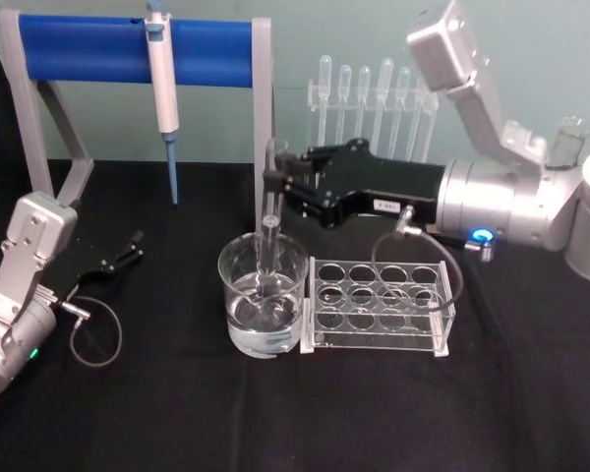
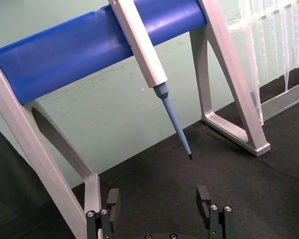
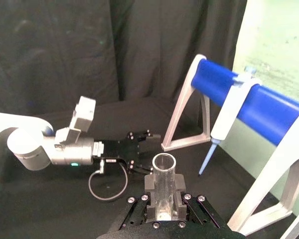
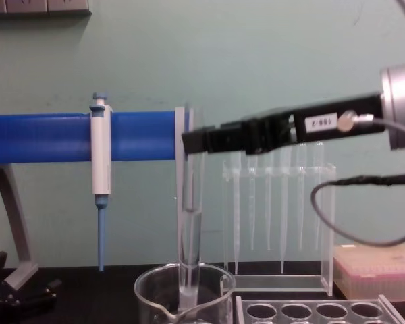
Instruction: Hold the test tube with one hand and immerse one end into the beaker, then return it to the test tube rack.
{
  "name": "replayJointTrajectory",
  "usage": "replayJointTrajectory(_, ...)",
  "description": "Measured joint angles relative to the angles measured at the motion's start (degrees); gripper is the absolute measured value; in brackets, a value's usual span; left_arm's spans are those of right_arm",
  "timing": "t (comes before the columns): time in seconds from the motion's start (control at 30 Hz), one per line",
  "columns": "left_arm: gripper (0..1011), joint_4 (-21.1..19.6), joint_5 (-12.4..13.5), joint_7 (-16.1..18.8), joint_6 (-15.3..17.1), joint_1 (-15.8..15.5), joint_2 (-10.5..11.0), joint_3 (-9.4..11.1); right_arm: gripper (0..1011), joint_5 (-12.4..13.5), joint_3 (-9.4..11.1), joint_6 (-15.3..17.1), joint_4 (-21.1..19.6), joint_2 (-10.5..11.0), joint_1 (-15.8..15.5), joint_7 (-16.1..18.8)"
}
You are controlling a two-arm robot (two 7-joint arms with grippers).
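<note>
Right claw [image 1: 278, 183] clamps the tube [image 1: 270, 231], its low end in the beaker [image 1: 263, 295] below; a crooked lift could knock the rim.

text: small white label [image 4: 320, 123] on right claw [image 4: 189, 142] body | dark printed characters, too small to read (same label in head view) | other legible text: none
</note>
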Motion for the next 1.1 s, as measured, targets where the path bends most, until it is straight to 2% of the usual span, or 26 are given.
replayJointTrajectory(0.17, 1000, 0.0, 0.0, 0.0, 0.0, 0.0, 0.0, 0.0, 221, 2.1, 1.2, 0.6, -2.0, 1.5, 0.2, 0.1)
replayJointTrajectory(0.37, 1000, 0.0, 0.0, 0.0, 0.0, 0.0, 0.0, 0.0, 221, 6.1, 4.5, 0.4, -6.2, 6.0, -1.5, 0.9)
replayJointTrajectory(0.4, 1000, 0.0, 0.0, 0.0, 0.0, 0.0, 0.0, 0.0, 221, 7.1, 5.5, 0.0, -7.1, 7.5, -2.3, 1.2)
replayJointTrajectory(0.47, 1000, 0.0, 0.0, 0.0, 0.0, 0.0, 0.0, 0.0, 221, 8.1, 6.5, -0.5, -8.0, 9.0, -3.1, 1.5)
replayJointTrajectory(0.6, 1000, 0.0, 0.0, 0.0, 0.0, 0.0, 0.0, 0.0, 221, 10.2, 8.8, -2.3, -9.6, 13.5, -6.0, 2.5)
replayJointTrajectory(0.73, 1000, 0.0, 0.0, 0.0, 0.0, 0.0, 0.0, 0.0, 221, 11.4, 10.0, -4.5, -10.0, 16.5, -8.7, 3.1)
replayJointTrajectory(0.9, 1000, 0.0, 0.0, 0.0, 0.0, 0.0, 0.0, 0.0, 221, 11.8, 10.2, -6.4, -8.9, 18.1, -10.9, 3.1)
replayJointTrajectory(1.1, 1000, 0.0, 0.0, 0.0, 0.0, 0.0, 0.0, 0.0, 221, 11.2, 9.7, -7.5, -7.3, 18.1, -11.9, 2.4)
